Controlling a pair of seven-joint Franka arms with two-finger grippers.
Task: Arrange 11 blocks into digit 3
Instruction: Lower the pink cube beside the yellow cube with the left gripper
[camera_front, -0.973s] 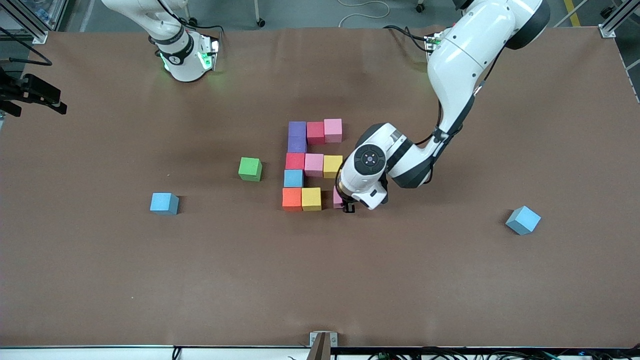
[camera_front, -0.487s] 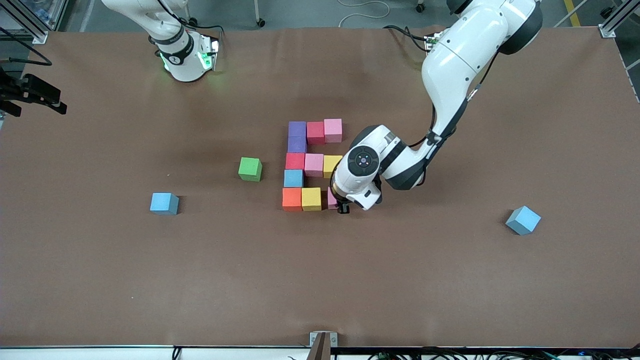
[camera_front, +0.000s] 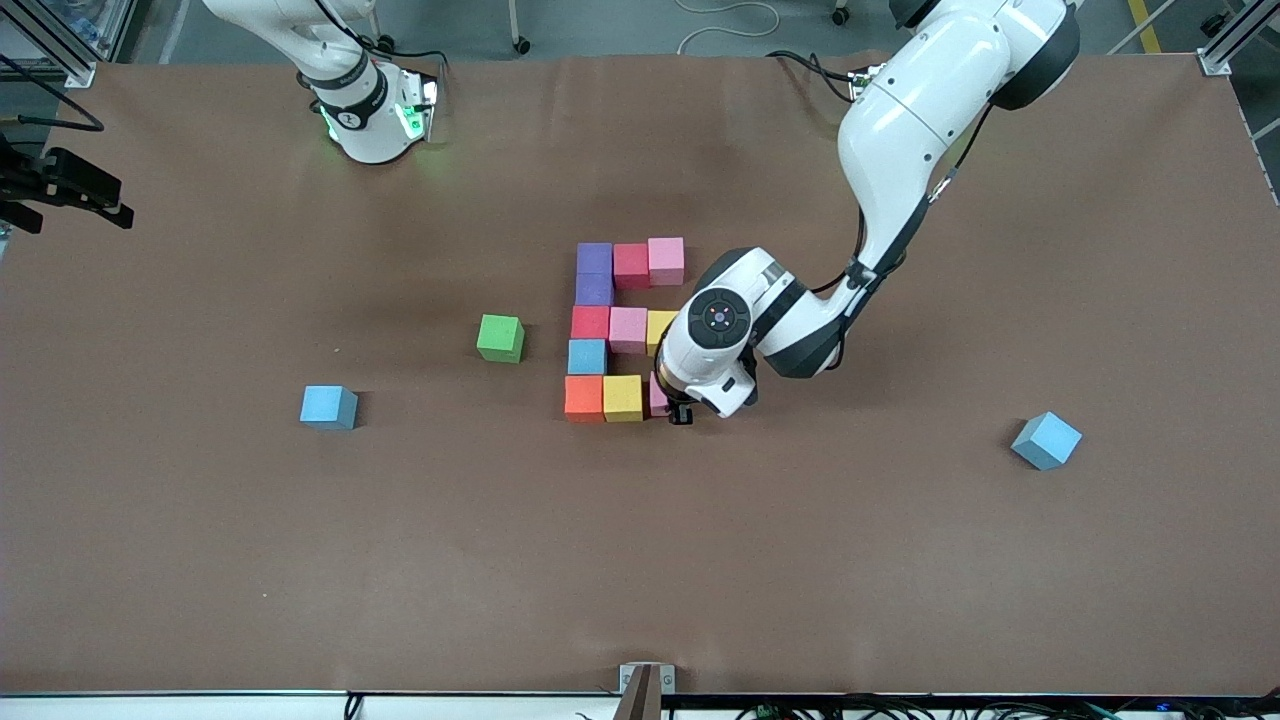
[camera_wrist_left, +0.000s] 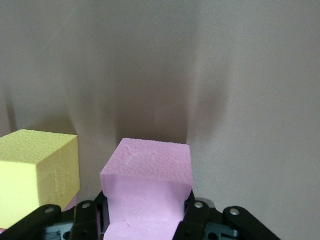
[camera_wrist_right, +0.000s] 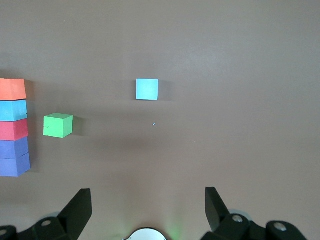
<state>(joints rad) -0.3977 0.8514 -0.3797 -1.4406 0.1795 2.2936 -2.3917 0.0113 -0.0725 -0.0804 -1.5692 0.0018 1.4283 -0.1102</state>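
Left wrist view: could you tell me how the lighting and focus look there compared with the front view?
Left wrist view: the pink block in the left gripper is sharp, with soft dark shadow streaks on the table above it. Front view: even light; green glow at the right arm's base.

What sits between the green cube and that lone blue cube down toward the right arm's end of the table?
Nothing: between the green cube and the blue cube there is only bare brown table, as the front view and right wrist view both show.

pink block (camera_front: 657, 397): mostly hidden under left arm | yellow block (camera_front: 660, 327): partly covered
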